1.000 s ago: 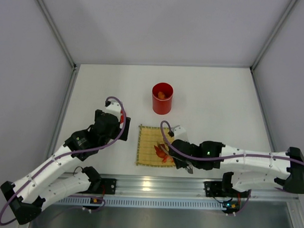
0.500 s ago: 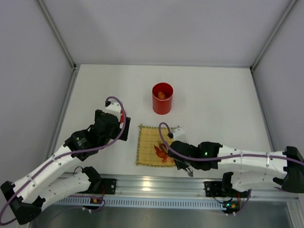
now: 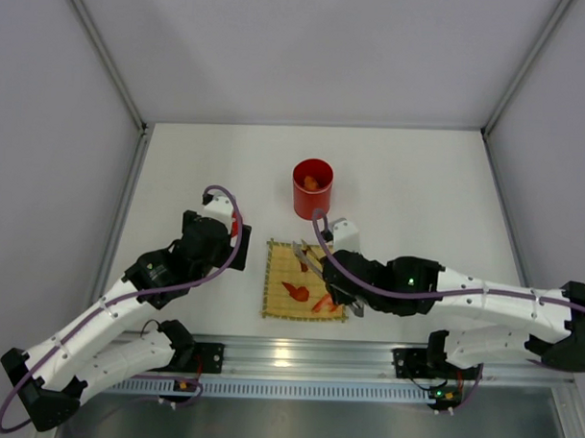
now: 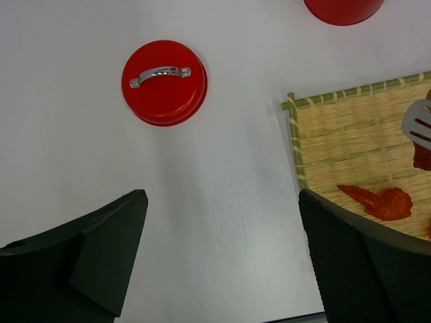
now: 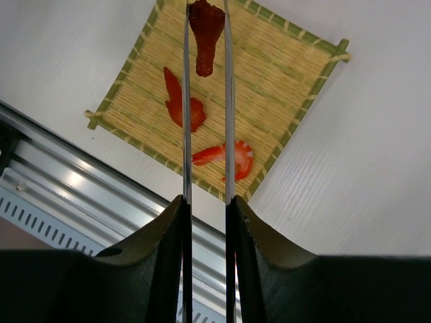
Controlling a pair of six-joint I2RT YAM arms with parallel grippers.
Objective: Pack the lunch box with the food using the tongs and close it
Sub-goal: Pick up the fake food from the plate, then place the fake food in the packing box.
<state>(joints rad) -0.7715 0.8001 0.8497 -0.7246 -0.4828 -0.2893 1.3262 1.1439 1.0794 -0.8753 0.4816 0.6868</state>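
The red lunch box stands open behind the bamboo mat, with orange food inside. My right gripper is shut on the silver tongs. The tongs' tips pinch a red piece of food above the mat's far part. On the mat lie a red piece and a shrimp-like piece. My left gripper hangs open over bare table, holding nothing. The red lid with its silver tab lies flat just beyond it.
The aluminium rail runs along the near table edge, close to the mat. Side walls enclose the white table. In the left wrist view the lunch box's base shows at the top edge and the tongs' tip at the right.
The right arm has swung the tongs from the mat's near right part toward the lunch box, with their tips closing on a red piece. The left arm has not moved.
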